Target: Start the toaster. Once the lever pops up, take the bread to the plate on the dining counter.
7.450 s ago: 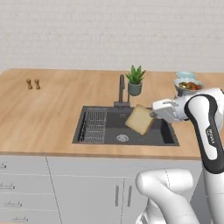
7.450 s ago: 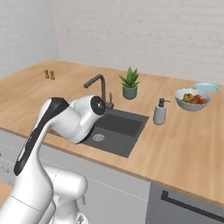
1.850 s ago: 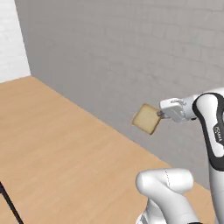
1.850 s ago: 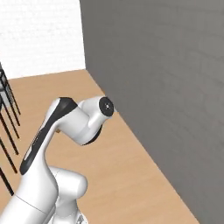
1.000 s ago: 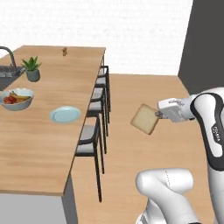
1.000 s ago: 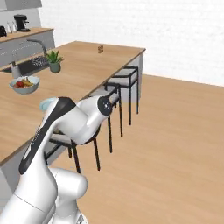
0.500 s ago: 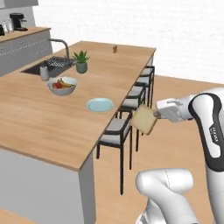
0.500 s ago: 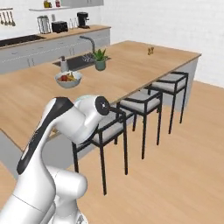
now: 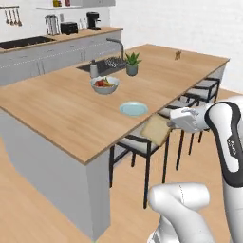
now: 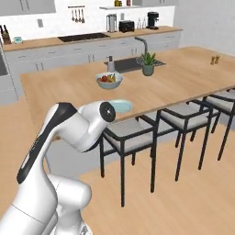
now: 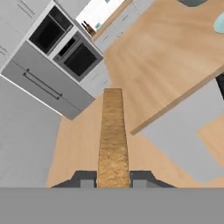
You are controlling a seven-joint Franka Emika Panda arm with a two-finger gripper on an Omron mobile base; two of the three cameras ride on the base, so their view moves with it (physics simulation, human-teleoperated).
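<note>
We see black stools (image 9: pixel 142 142) between us and the tabletop (image 9: pixel 61 104) holding plate (image 9: pixel 134 108); end effector (image 9: pixel 167 124) reaches sideways, pinching bread (image 9: pixel 155 130).

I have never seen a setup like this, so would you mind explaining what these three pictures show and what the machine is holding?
It is a white robot arm on a driving base in a simulated kitchen. Two pictures come from cameras on the base, behind the arm to its left and right; the third looks along the hand. The gripper is shut on the bread, seen edge-on in the hand view. It hangs beside the dining counter, short of the stools. On the counter lie the plate, a fruit bowl and a potted plant.
</note>
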